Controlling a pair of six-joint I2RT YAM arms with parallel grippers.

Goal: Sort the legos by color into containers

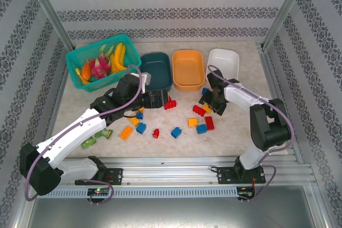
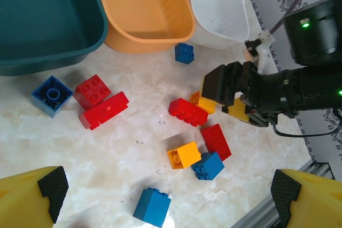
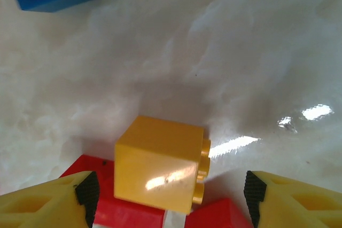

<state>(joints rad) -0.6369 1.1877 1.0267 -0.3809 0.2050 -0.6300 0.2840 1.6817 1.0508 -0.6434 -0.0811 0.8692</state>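
Red, blue and yellow legos lie scattered on the marble table (image 1: pixel 160 118) in front of three containers: a teal tub (image 1: pixel 156 70), an orange tub (image 1: pixel 188 69) and a white tub (image 1: pixel 223 62). My right gripper (image 3: pixel 171 188) is low over a yellow brick (image 3: pixel 160 164) that rests against red bricks (image 3: pixel 123 212). Its fingers straddle the brick with a gap on each side, so it is open. My left gripper (image 2: pixel 168 185) hovers wide open above a blue brick (image 2: pixel 152 206), a yellow brick (image 2: pixel 184 155) and another blue one (image 2: pixel 208 165), holding nothing.
A teal mesh basket (image 1: pixel 101 60) of toy fruit stands at the back left. A small green item (image 1: pixel 89 142) lies by the left arm. One blue brick (image 1: pixel 205 91) sits close to the white tub. The metal rail (image 1: pixel 176 174) bounds the near edge.
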